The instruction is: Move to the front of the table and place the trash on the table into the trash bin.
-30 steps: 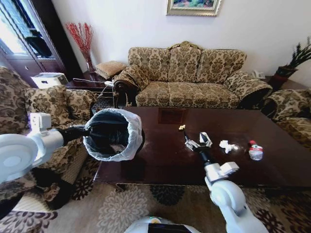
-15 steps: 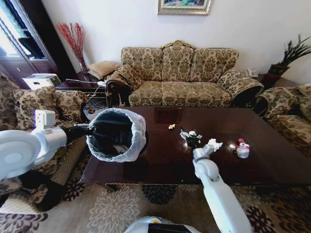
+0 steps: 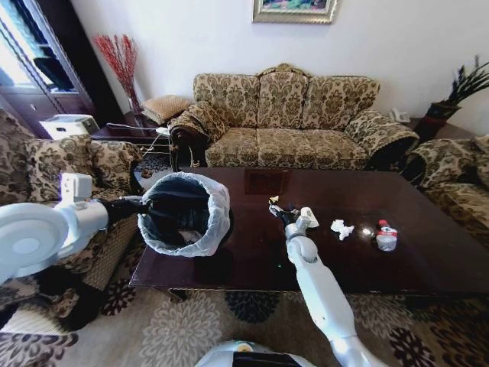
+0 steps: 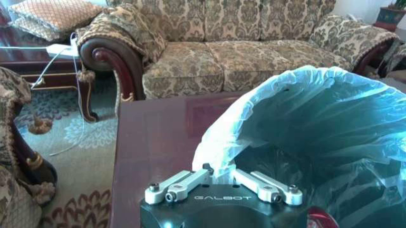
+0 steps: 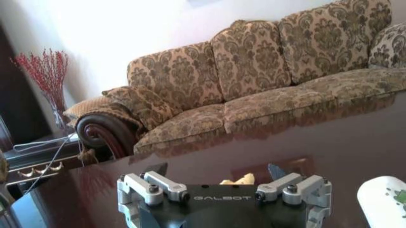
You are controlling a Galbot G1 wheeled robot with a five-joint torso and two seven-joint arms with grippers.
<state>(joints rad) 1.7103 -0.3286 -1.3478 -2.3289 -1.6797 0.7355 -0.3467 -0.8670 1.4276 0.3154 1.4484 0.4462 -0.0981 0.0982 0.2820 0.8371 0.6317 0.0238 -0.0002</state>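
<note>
trash bin (image 3: pixel 186 214) at table's (image 3: pixel 252 264) left end, tissue (image 3: pixel 341 228) and bottle (image 3: pixel 386 237) right, sofa (image 3: pixel 294 118) behind

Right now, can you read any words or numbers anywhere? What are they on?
"GALBOT" on the left hand, which grips the bin by its rim.
"GALBOT" on the right hand, open around a yellow scrap on the table.
The bottle has a label, too small to read.
The white wrapper has green marks, unreadable.
</note>
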